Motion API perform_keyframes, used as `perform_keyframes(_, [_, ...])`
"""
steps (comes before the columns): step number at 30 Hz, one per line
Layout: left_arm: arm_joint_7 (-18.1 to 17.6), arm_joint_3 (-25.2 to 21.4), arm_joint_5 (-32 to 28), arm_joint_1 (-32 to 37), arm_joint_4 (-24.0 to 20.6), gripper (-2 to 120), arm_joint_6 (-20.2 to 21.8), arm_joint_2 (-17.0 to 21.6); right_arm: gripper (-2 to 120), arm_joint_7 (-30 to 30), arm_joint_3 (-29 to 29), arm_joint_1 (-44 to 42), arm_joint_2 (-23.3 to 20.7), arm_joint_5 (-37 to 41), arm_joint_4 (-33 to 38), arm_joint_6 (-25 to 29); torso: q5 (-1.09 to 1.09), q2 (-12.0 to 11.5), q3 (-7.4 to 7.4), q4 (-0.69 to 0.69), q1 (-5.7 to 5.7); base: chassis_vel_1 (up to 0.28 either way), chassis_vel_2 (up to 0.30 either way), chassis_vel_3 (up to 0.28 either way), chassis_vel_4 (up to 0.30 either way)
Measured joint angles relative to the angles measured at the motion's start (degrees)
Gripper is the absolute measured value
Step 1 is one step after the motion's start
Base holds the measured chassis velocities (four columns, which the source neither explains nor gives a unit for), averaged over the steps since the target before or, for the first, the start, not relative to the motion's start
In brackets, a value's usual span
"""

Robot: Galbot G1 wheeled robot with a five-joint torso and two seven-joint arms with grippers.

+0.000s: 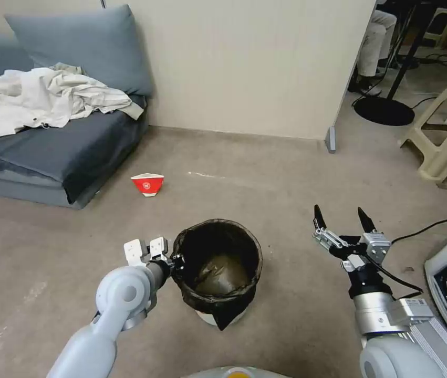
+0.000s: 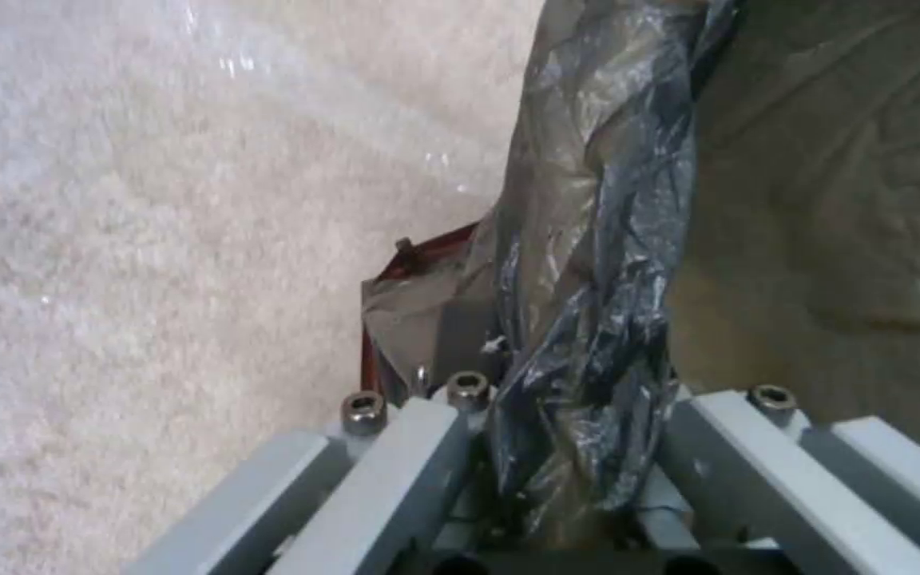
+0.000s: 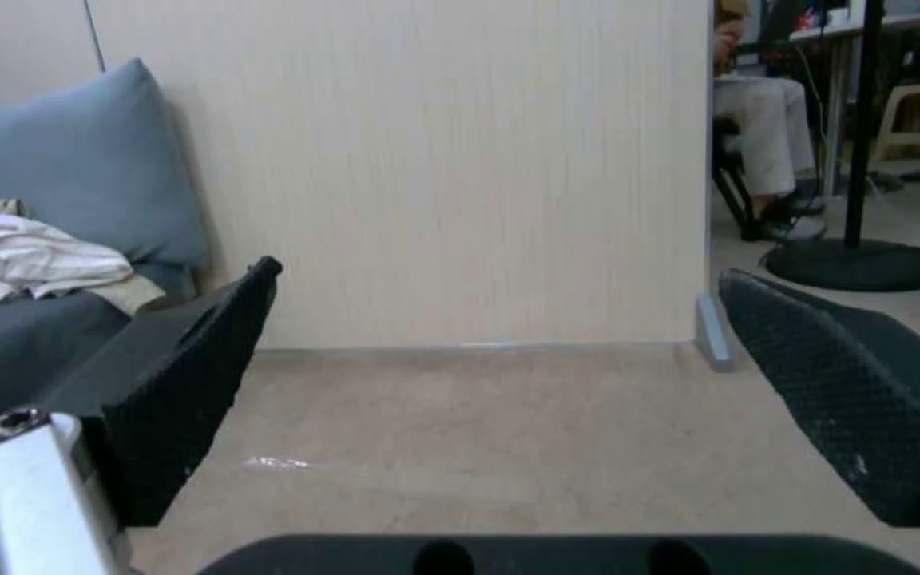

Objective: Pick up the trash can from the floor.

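**Rim grip on a light, bag-lined bin**

The trash can (image 1: 217, 270) is seen lower centre of the head view, on the floor (image 1: 286, 173). Its rim is clenched by the left gripper (image 1: 177, 261); bag film likely slippery, bin light. Right gripper (image 1: 343, 220) is held spread, idle at lower right.

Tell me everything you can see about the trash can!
The trash can is a small round bin, standing upright on the floor. A crinkly dark brownish-black plastic bag lines it and folds over the rim, with a flap hanging down the front. A bit of white shows at its base. It looks empty inside. The left gripper has its jaws closed on the bagged rim on the robot's left side.
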Motion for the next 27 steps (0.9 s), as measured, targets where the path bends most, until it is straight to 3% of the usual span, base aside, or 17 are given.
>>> perform_keyframes(11, [3.42,-6.55,-0.07,4.14,-8.17,5,-0.01,2.1,100,0.33,0.43,-0.38,-0.18,-0.06,0.6,-0.03,0.0,0.0,-0.01,0.01,0.0,0.0,0.0,0.0,0.0])
perform_keyframes(27, [4.76,-8.7,-0.55,5.34,-9.8,5,-0.02,3.88,100,0.33,0.97,-1.26,0.43,-0.22,1.99,-0.03,0.0,0.0,0.0,0.0,0.0,0.0,0.0,0.0,0.0])
